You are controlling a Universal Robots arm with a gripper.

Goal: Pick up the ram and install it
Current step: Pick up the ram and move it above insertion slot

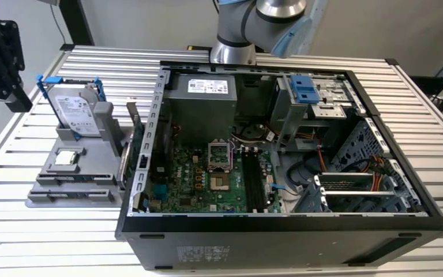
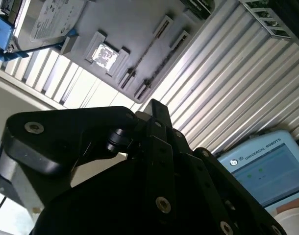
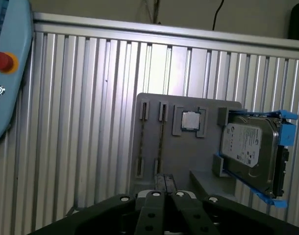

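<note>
The ram (image 1: 128, 157) is two long, thin sticks standing on edge in the slotted holders at the front of the grey fixture (image 1: 71, 193). Its thin edges also show in the second wrist view. My black gripper (image 1: 18, 101) hangs above the table at the exterior view's left, well apart from the ram. In both wrist views its fingers (image 3: 163, 177) (image 2: 153, 104) are together with nothing between them. The black memory slots (image 1: 254, 180) on the motherboard look bare.
The fixture also carries a silver hard drive in a blue frame (image 1: 75, 112) (image 3: 250, 147) and a small square processor chip (image 1: 67, 156) (image 3: 190, 120). A blue-edged pendant (image 3: 5, 73) (image 2: 267, 166) is held up over the ribbed aluminium table (image 1: 37, 231). Drive cages and cables crowd the case's right half.
</note>
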